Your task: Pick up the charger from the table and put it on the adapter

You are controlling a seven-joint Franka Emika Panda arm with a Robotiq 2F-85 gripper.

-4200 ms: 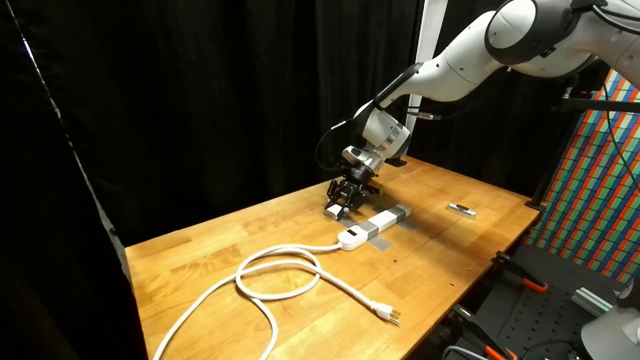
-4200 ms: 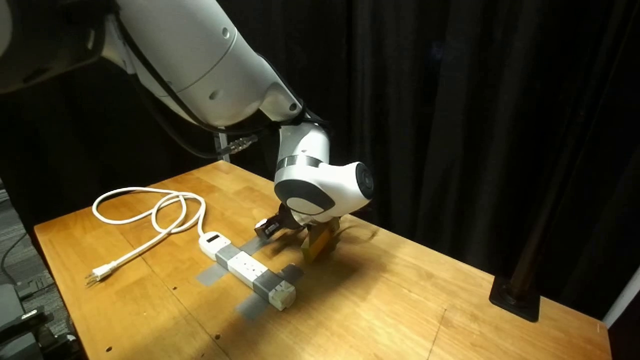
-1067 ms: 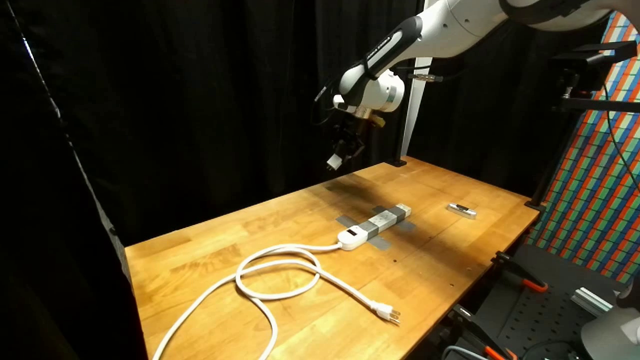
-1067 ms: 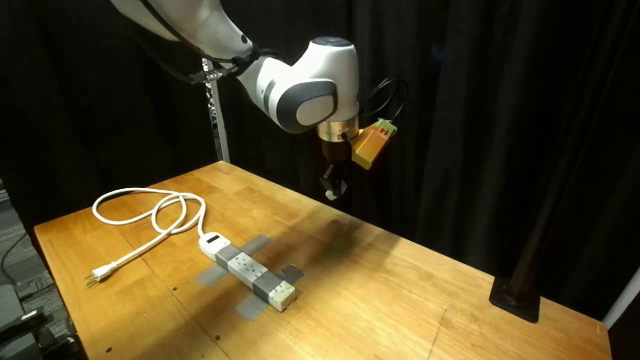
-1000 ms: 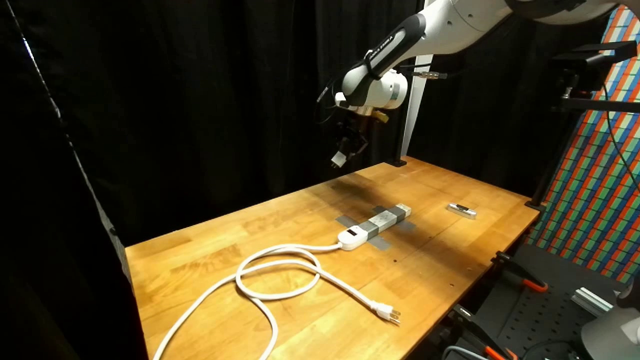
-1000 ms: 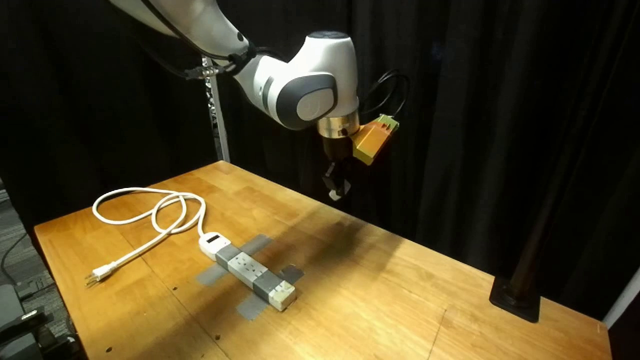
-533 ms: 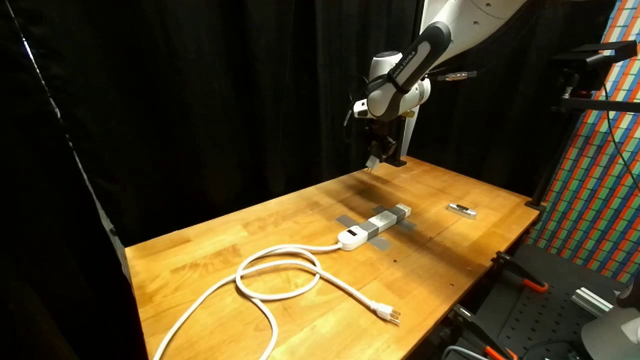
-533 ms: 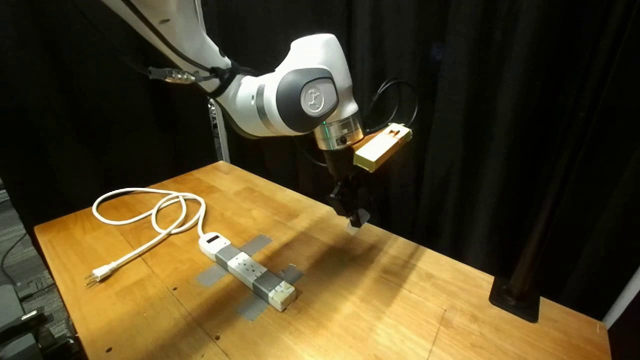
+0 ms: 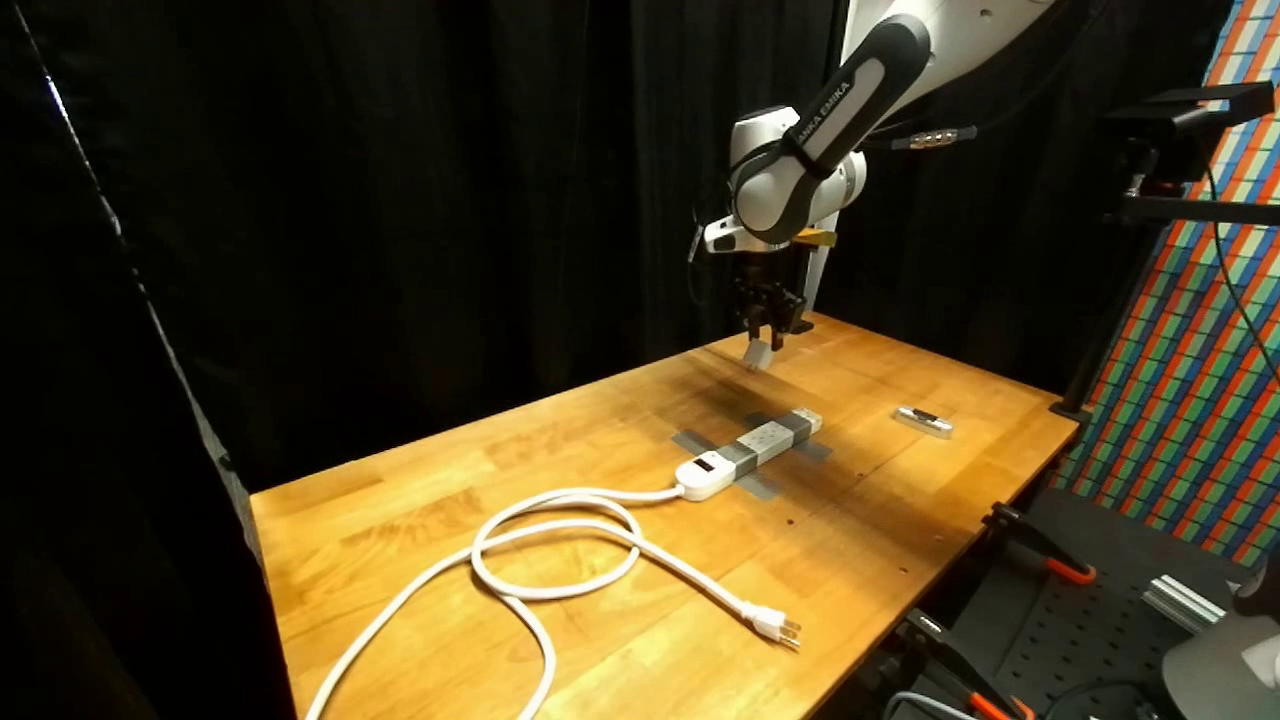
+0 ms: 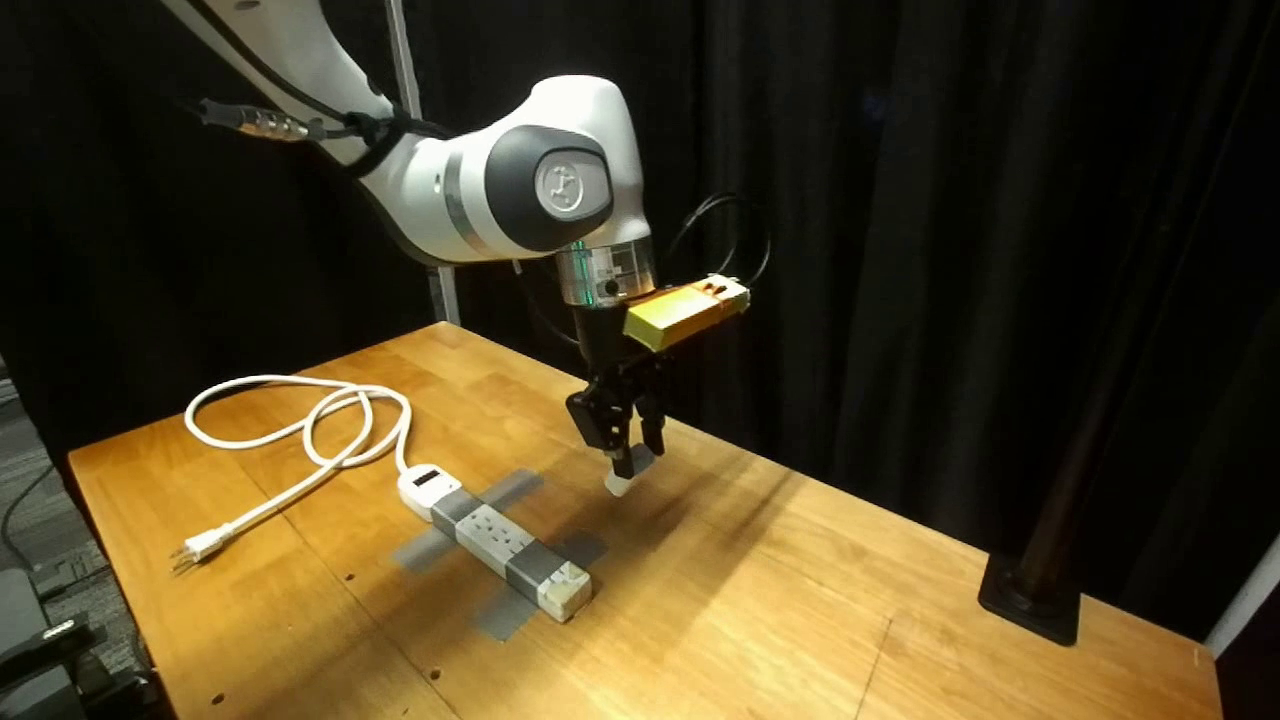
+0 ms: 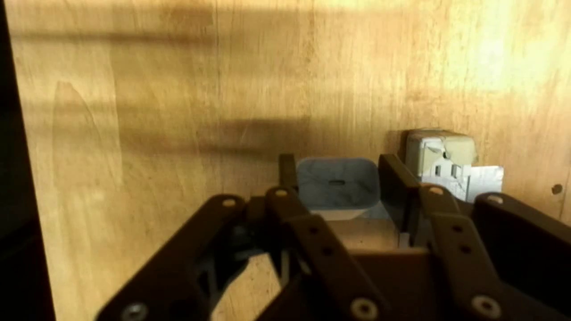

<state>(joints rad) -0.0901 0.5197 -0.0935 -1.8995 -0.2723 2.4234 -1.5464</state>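
Observation:
The charger, a small white block, is clamped between the two fingers of my gripper (image 11: 337, 178), its slotted face toward the camera in the wrist view (image 11: 337, 187). In the exterior views the charger hangs below the fingertips (image 9: 759, 355) (image 10: 618, 486), prongs downward, a little above the table. The gripper (image 9: 766, 340) (image 10: 638, 455) points nearly straight down. The adapter, a long white strip with grey tape bands, lies on the table in both exterior views (image 9: 772, 438) (image 10: 490, 537), apart from the charger. Its end shows right of the fingers in the wrist view (image 11: 441, 160); the rest is hidden.
The adapter's white cable (image 9: 530, 597) loops over the table (image 9: 430, 470) to a pronged plug (image 9: 770, 622). Grey tape (image 10: 512, 490) holds the adapter down. A small silver-and-dark object (image 9: 924, 421) lies farther along. Orange-handled clamps (image 9: 1045, 550) and a dark post (image 10: 1035, 600) are at the edges.
From near the tabletop beside the adapter, my gripper has lifted the charger. Over the last second it moved sideways along the table, turned to point more downward and came lower; the adapter stayed put.

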